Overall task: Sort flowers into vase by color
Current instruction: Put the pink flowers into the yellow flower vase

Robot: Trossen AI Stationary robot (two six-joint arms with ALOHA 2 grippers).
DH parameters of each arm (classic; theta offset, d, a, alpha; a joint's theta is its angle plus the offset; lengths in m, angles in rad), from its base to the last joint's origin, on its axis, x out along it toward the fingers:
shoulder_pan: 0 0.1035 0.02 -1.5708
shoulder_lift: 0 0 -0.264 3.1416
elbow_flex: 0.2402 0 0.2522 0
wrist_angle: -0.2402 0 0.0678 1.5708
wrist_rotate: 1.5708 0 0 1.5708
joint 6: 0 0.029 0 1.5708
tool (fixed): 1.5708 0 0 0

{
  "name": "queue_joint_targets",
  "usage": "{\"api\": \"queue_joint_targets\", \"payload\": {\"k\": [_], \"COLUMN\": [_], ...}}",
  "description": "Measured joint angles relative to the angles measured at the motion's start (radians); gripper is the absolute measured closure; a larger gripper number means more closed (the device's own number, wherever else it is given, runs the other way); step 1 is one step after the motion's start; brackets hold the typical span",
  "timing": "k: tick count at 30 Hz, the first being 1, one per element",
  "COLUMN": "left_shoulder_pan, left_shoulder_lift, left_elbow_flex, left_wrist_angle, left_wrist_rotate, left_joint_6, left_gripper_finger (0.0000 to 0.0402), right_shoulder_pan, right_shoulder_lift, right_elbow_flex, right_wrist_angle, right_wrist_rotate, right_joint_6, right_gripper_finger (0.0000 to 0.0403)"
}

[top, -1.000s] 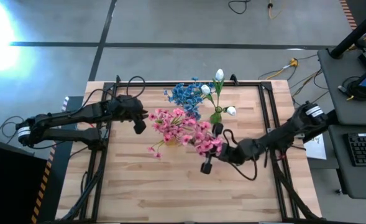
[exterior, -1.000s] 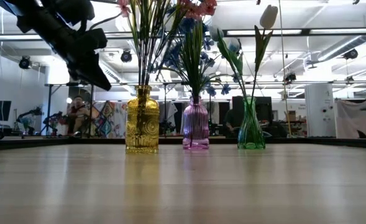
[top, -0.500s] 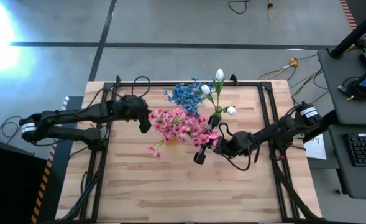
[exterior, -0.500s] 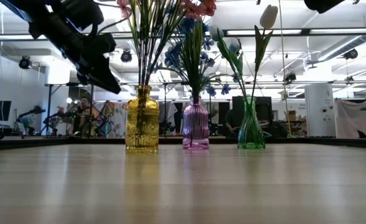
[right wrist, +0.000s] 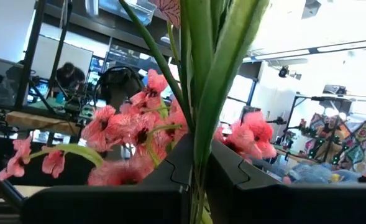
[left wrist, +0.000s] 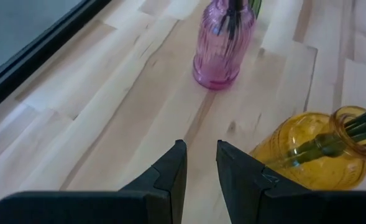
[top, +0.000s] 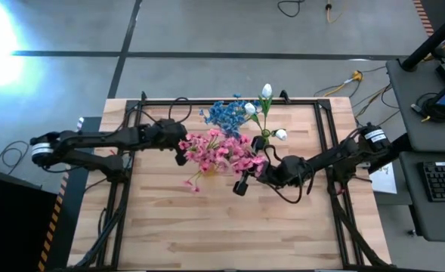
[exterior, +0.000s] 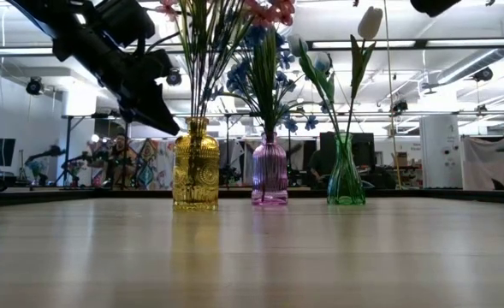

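Observation:
Three glass vases stand in a row on the table. The yellow vase (exterior: 196, 167) holds pink flowers (top: 218, 155), the purple vase (exterior: 269, 171) holds blue flowers (top: 224, 115), and the green vase (exterior: 346, 175) holds white buds (top: 266, 91). My left gripper (left wrist: 201, 155) hovers slightly open and empty, just left of the yellow vase (left wrist: 313, 152) and above the table. My right gripper (top: 241, 187) is shut on a pink spray (right wrist: 139, 130), right of the pink bunch. My right gripper pinches the pink spray's green stem (right wrist: 198, 146) between its two fingers. The stem runs on past the fingertips, with the pink blossoms (right wrist: 251, 134) beyond them. The gripper slants upward from the table's right side. The spray is held high above the table; its lower end does not show.
Black rails (top: 324, 151) frame the wooden table top, and cables loop around both arms. The near half of the table (top: 222, 234) is bare wood. The low view looks into a workshop behind the vases, with people far back.
My left gripper has moved down and toward the table's right, nearing the yellow vase. My right gripper has carried the pink spray toward the table's left and far side, up against the pink bunch, and has turned a little.

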Motion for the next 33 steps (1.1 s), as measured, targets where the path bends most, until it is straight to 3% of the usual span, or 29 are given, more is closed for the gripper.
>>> {"api": "queue_joint_targets", "payload": {"k": [8, 22, 33], "left_shoulder_pan": [-0.007, -0.011, -0.012], "left_shoulder_lift": [0.039, 0.097, 0.029], "left_elbow_flex": [0.0, 0.0, 0.0], "left_wrist_angle": [0.028, 0.056, -0.023], "left_wrist_rotate": [0.001, 0.013, 0.012], "left_joint_6": [0.0, 0.0, -0.002], "left_gripper_finger": [0.0327, 0.0327, 0.0327], "right_shoulder_pan": [-0.033, -0.055, -0.062], "right_shoulder_lift": [0.001, 0.023, 0.121], "right_elbow_flex": [0.089, 0.242, 0.305], "right_wrist_angle": [-0.289, -0.589, -0.618], "right_wrist_rotate": [-0.001, 0.001, 0.028], "right_joint_6": [0.099, 0.188, 0.189], "right_gripper_finger": [0.0385, 0.0385, 0.0385]}}
